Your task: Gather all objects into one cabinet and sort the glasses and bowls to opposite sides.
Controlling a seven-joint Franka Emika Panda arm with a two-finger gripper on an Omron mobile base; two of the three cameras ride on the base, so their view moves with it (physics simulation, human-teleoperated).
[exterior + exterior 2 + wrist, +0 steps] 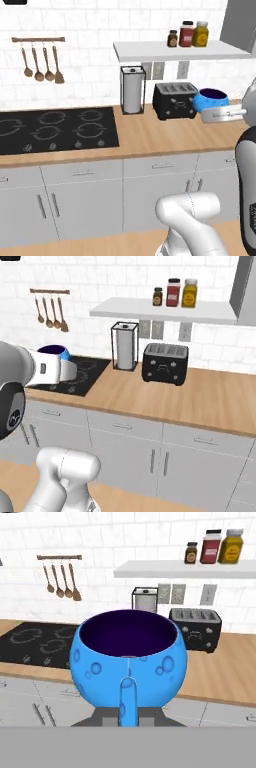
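Both base views are looking forward and down from behind the arm, left and right, sharing the counter (150,132), toaster (165,363) and stove (55,129). The hand view is facing the same way, the bowl (128,659) close up.

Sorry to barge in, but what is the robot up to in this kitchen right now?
The arm is carrying the small blue bowl, gripper shut on its handle, held in the air in front of the wooden counter. A toaster and paper towel holder stand on that counter, with three jars on the tiled-wall shelf above.
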